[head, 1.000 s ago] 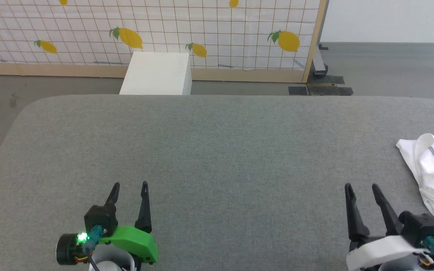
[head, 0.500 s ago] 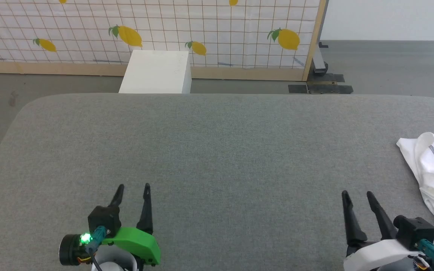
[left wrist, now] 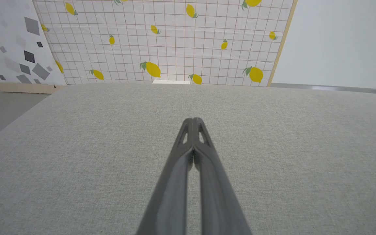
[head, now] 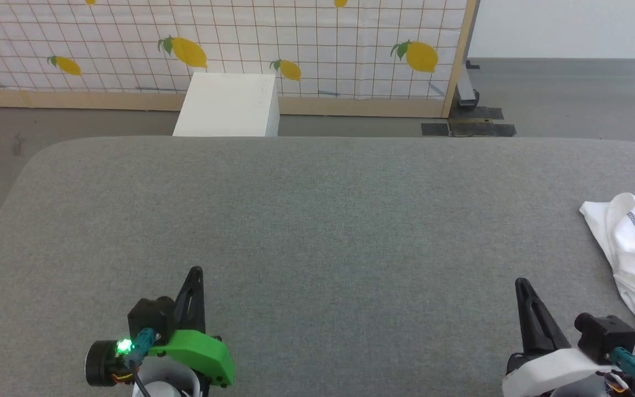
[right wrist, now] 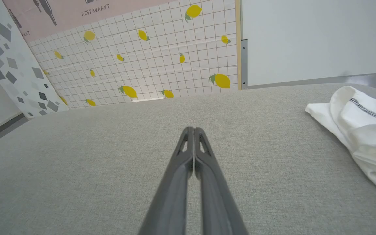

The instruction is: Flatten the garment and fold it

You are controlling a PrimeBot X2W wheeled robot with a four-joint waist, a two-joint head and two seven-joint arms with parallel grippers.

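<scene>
The white garment [head: 634, 253] lies bunched at the right edge of the grey table [head: 317, 220], a dark zigzag seam showing on it; in the right wrist view the garment [right wrist: 364, 130] sits to the right. My right gripper [head: 522, 284] is shut and holds nothing, a short way left of the cloth, tips together [right wrist: 194, 129]. My left gripper [head: 196, 271] is shut on nothing near the front left of the table, its tips pressed together [left wrist: 193, 120].
A white box [head: 229, 106] stands on the floor behind the table's far edge. A lemon-patterned screen [head: 240, 44] with a wooden frame closes the back. Grey floor [head: 571, 99] lies beyond at the right.
Both grippers have closed from open to shut, fingers coming together. The right gripper has stayed in about the same place. The garment has not moved.
</scene>
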